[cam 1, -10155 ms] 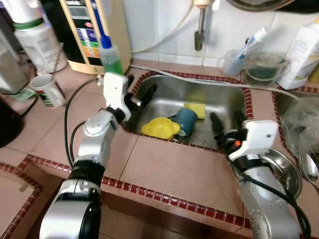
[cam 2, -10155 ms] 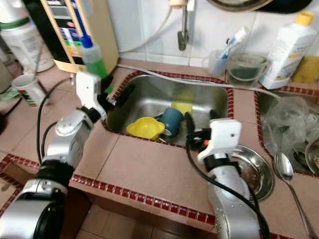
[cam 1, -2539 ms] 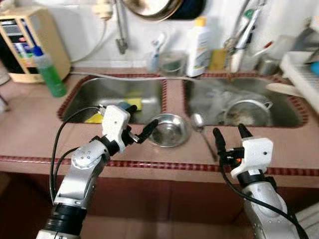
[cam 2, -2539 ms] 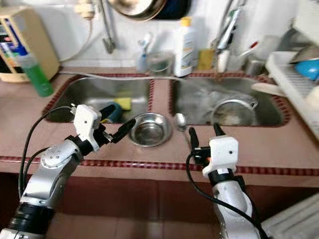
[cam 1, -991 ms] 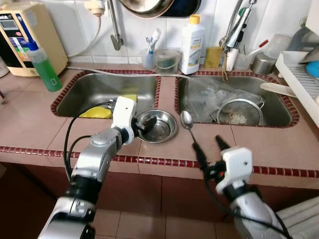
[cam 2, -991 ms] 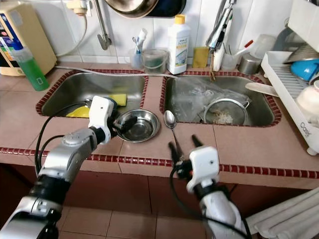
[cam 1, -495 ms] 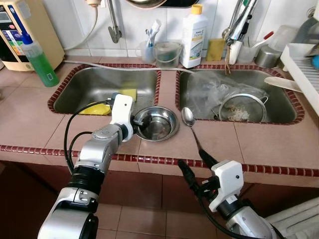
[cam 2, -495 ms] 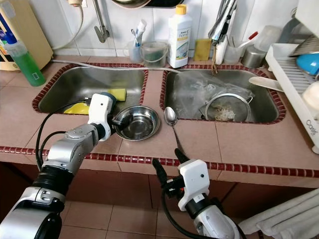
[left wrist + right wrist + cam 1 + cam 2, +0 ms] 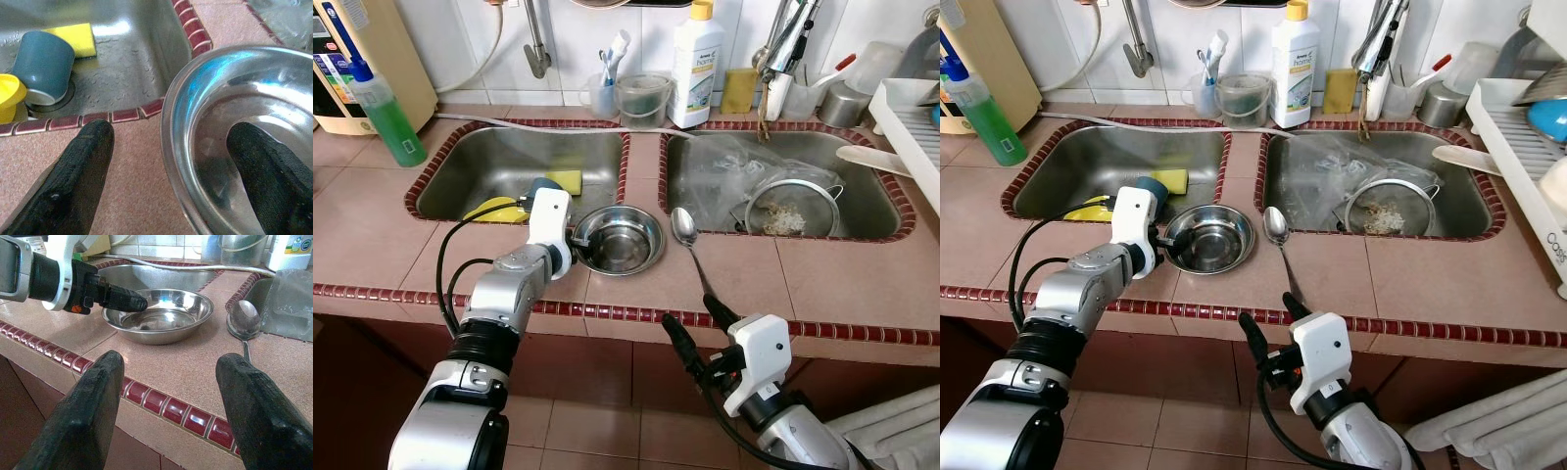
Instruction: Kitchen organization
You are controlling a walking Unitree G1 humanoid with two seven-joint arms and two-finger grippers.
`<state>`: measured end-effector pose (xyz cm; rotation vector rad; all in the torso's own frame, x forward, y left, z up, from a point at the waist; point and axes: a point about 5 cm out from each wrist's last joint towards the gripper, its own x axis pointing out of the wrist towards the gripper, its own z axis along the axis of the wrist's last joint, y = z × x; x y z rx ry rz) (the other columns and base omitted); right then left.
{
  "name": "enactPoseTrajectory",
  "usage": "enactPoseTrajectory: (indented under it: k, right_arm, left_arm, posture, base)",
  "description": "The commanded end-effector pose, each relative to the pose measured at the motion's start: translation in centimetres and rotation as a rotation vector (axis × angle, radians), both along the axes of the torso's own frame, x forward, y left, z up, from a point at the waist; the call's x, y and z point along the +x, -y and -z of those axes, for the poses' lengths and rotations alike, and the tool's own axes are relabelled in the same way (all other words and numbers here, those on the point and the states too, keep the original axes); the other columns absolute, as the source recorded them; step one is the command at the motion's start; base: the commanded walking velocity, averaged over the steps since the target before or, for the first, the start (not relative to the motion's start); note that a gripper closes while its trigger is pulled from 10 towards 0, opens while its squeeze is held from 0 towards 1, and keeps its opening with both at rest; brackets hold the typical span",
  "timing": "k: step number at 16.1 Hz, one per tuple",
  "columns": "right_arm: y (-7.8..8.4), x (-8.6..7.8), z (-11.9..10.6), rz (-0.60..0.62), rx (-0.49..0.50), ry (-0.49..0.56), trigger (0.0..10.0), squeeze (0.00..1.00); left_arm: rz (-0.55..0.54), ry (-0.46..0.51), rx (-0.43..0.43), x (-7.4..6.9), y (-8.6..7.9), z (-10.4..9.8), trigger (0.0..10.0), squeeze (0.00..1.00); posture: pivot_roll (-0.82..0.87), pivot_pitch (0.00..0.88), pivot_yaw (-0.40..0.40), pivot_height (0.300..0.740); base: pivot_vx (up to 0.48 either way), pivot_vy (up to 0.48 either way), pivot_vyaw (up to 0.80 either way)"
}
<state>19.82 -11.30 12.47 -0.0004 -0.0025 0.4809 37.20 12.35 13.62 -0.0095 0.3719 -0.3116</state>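
Sitting on the tiled worktop (image 9: 636, 284) between the two sinks, the steel bowl (image 9: 619, 239) rests just in front of the divider, empty as far as I can make out. My left pincer (image 9: 576, 245) straddles its near-left rim: in the left wrist view one black finger (image 9: 266, 166) is inside the bowl and the other lies outside on the tile, spread, with the rim between them and not clamped. A long spoon (image 9: 685, 233) lies on the worktop just beside the bowl's right side, bowl-end toward the sink. My right pincer (image 9: 695, 328) hangs above the worktop's front edge, fingers wide apart and gripping nothing. Behind the bowl, the left sink (image 9: 470, 171) holds a blue cup (image 9: 44, 66), a yellow sponge (image 9: 564, 180) and a yellow dish (image 9: 494, 210). The right sink (image 9: 862, 220) holds a wire strainer (image 9: 785, 208) and crumpled clear plastic (image 9: 720, 166). A green bottle (image 9: 389, 116) stands on the far left.
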Motion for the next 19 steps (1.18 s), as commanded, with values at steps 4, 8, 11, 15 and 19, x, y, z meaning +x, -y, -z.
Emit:
enactPoseTrajectory:
  k: [4,8,11,15,19]
  right_arm:
    - [-0.3,0.0,-0.5,-0.006,0.003,0.013,10.0,0.0]
    - [-0.2,0.1,-0.5,0.012,0.002,0.018,10.0,0.0]
    - [-0.3,0.3,-0.6,0.029,0.004,0.027,10.0,0.0]
    - [-0.3,0.1,-0.4,0.041,0.002,0.027,10.0,0.0]
    - [-0.3,0.3,-0.4,0.044,-0.001,0.029,10.0,0.0]
  left_arm:
    - [0.059,-0.028,0.057,0.1,1.0,0.1,10.0,0.0]
    - [0.12,-0.032,0.089,0.1,1.3,0.3,10.0,0.0]
    - [0.244,0.021,0.182,-0.5,1.7,1.0,1.5,0.0]
    - [0.346,-0.03,0.25,-1.3,2.0,2.2,0.0,0.0]
    - [0.358,-0.035,0.245,-1.3,1.8,2.3,0.0,0.0]
  posture:
    - [-0.21,0.103,0.097,0.74]
    - [-0.21,0.106,0.111,0.74]
    - [-0.22,0.105,0.123,0.74]
    - [-0.22,0.105,0.134,0.74]
    - [-0.21,0.102,0.134,0.74]
  base:
    - [0.0,0.0,0.0]
    - [0.0,0.0,0.0]
    - [0.0,0.0,0.0]
    - [0.0,0.0,0.0]
    - [0.0,0.0,0.0]
